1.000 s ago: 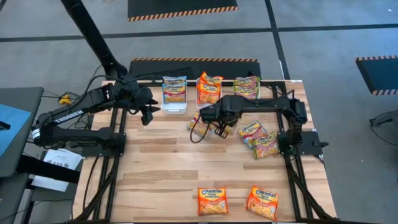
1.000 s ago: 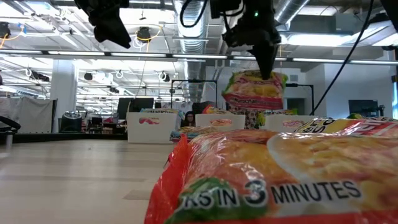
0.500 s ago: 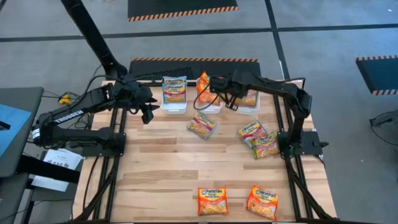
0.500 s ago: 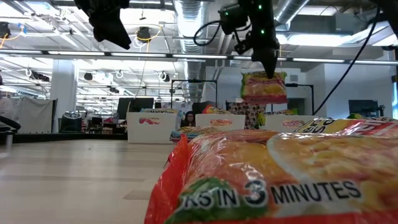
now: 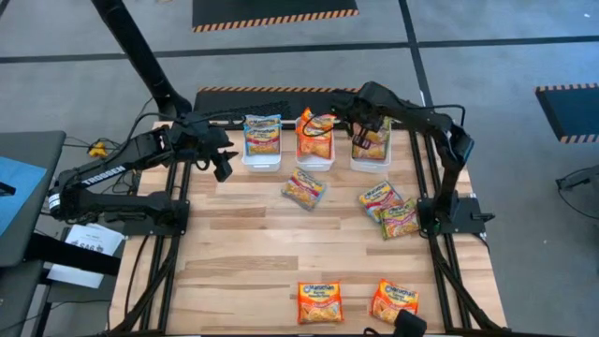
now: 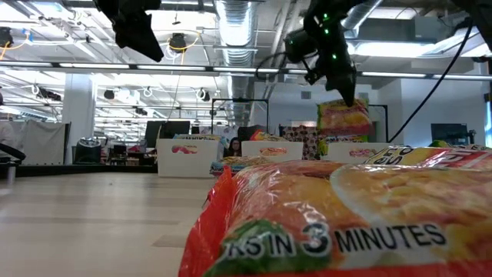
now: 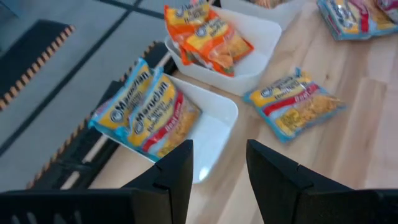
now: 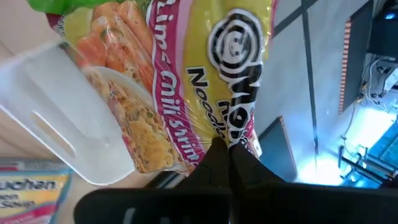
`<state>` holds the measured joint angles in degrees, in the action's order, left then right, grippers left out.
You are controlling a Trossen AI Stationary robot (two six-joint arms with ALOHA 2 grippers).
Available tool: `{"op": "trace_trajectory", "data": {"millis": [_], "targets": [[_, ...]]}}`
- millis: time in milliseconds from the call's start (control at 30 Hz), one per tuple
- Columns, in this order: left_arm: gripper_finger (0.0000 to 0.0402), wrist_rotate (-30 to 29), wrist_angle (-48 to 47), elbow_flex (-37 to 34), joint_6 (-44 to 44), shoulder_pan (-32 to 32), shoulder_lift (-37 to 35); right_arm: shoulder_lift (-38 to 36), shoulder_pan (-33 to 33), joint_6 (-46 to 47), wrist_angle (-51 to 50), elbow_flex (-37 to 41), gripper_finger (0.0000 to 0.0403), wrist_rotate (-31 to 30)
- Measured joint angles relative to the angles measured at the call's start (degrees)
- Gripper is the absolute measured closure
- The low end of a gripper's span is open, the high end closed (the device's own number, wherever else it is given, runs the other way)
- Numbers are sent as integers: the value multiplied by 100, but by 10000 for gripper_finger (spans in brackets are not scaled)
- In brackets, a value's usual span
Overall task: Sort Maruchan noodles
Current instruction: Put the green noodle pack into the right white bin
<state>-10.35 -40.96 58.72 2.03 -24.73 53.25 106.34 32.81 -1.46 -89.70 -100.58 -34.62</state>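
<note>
My right gripper (image 5: 359,129) is shut on a green-yellow noodle packet (image 8: 180,81) with pink lettering, which hangs over the right white tray (image 5: 372,161) at the far edge. In the low view the same packet (image 6: 344,120) dangles under that gripper (image 6: 347,95). My left gripper (image 5: 223,168) hovers open at the far left, near the left tray (image 7: 211,134), which holds a blue-yellow packet (image 7: 144,111). The middle tray (image 7: 258,34) holds orange packets (image 7: 208,38). My right gripper pinches the packet's edge (image 8: 229,144) between its two shut fingers, coming from above and slanting down. The packet hangs below the fingers, lifted clear of the table, with the white tray (image 8: 62,140) beneath it.
Loose packets lie on the wooden table: one at the middle (image 5: 304,188), two at the right (image 5: 379,197) (image 5: 400,220), and two orange ones by the near edge (image 5: 320,302) (image 5: 394,302). Black frame rails run along both table sides.
My right gripper has carried the green-yellow packet from above the table's middle toward the far edge and the right, to a place over the right tray, turning as it went. The packet has stayed hanging below the shut fingers.
</note>
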Motion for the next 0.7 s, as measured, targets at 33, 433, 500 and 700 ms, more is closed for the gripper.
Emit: {"op": "trace_trajectory", "data": {"millis": [33,433,500,700], "targets": [[265,-34,66,0,37,0,0,2,16,-9,1,125,402,-5],[265,-275,689,0,489,0,0,-256,11,-426,682,1004,402,-44],[265,-300,729,0,489,-9,0,-256,34,-511,792,1004,402,40],[265,-300,738,0,432,-86,0,-256,118,-716,908,1002,403,456]]}}
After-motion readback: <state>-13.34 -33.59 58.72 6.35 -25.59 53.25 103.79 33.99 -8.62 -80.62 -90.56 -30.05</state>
